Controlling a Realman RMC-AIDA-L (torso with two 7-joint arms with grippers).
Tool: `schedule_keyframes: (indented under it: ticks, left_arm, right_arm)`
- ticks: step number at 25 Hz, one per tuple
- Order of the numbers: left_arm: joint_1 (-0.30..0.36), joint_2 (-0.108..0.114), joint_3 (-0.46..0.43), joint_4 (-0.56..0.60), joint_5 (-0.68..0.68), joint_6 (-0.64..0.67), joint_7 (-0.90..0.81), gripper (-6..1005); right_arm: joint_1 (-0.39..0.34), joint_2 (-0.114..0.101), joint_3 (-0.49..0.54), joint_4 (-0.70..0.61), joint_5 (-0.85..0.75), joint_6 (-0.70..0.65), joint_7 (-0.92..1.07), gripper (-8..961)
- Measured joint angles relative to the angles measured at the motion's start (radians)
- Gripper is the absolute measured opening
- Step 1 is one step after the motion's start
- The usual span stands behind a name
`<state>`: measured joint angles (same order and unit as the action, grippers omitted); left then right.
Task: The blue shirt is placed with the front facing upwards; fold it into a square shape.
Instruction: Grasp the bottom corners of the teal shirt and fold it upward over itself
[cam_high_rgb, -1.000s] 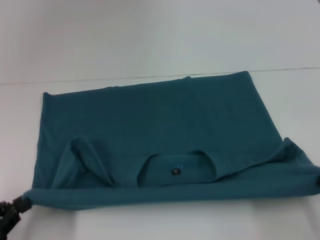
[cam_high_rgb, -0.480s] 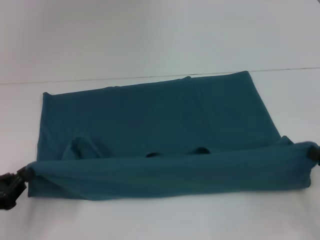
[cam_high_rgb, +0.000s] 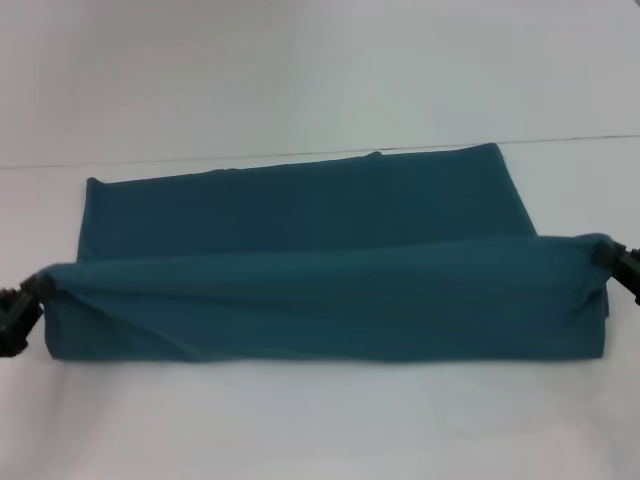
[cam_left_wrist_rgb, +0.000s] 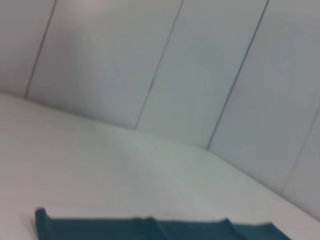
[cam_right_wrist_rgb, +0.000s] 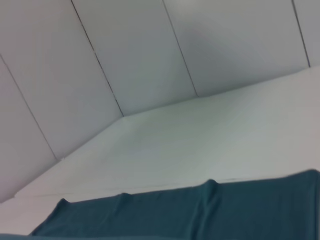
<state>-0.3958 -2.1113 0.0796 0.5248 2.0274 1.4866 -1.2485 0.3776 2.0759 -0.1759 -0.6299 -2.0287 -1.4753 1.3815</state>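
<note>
Teal-blue cloth, one blue shirt (cam_high_rgb: 320, 270), lies on the white table (cam_high_rgb: 320, 420), its near layer lifted and stretched between two grippers: the left gripper (cam_high_rgb: 28, 297) pinches one end, the right gripper (cam_high_rgb: 606, 257) pinches the other.

Both grips hold cloth; the left gripper (cam_high_rgb: 22, 305) and right gripper (cam_high_rgb: 618, 265) are cut by the head view's edges, fingertips buried in the blue shirt (cam_high_rgb: 320, 300).

Soft, even, bright light; faint shadows; all views slightly blurred.
</note>
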Motion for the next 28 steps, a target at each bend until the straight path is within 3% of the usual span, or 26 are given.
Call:
schedule_keyframes:
  ticks: [13, 28]
  left_arm:
    - [-0.007, -0.003, 0.007, -0.013, -0.045, 0.005, 0.036, 56]
    - [-0.048, -0.025, 0.014, -0.016, -0.096, -0.04, 0.07, 57]
  right_arm:
    - [0.025, -0.013, 0.0, -0.022, 0.054, -0.031, -0.006, 72]
    - [0.065, -0.007, -0.019, -0.058, 0.076, 0.026, -0.005, 73]
